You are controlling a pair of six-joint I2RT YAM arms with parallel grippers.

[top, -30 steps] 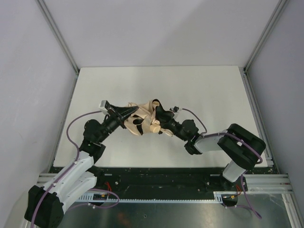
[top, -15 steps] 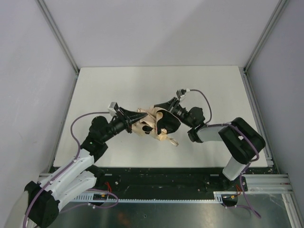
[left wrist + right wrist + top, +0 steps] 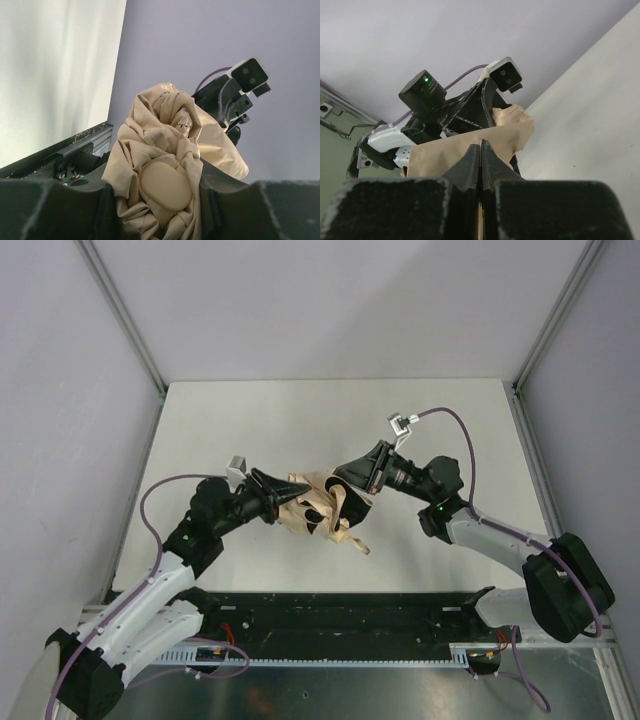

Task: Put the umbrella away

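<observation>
The umbrella (image 3: 312, 508) is a crumpled tan-beige bundle held well above the white table (image 3: 250, 420), between both arms. My left gripper (image 3: 284, 503) grips its left end. In the left wrist view the jaws press on bunched fabric (image 3: 160, 125) round the oval tan handle (image 3: 165, 186), so my left gripper (image 3: 159, 197) is shut on it. My right gripper (image 3: 347, 486) reaches in from the right. In the right wrist view my right gripper (image 3: 481, 146) is shut, pinching a flat fold of the umbrella's fabric (image 3: 440, 155). A loop strap (image 3: 359, 544) hangs below.
Grey walls with metal posts (image 3: 120, 310) enclose the table on three sides. A black rail (image 3: 340, 612) runs along the near edge by the arm bases. The left arm's camera housing (image 3: 506, 75) faces the right wrist closely.
My right arm has swung out to the right and stretched, its gripper moving back and right with the fabric. The left gripper shifted slightly right and the bundle turned between them.
</observation>
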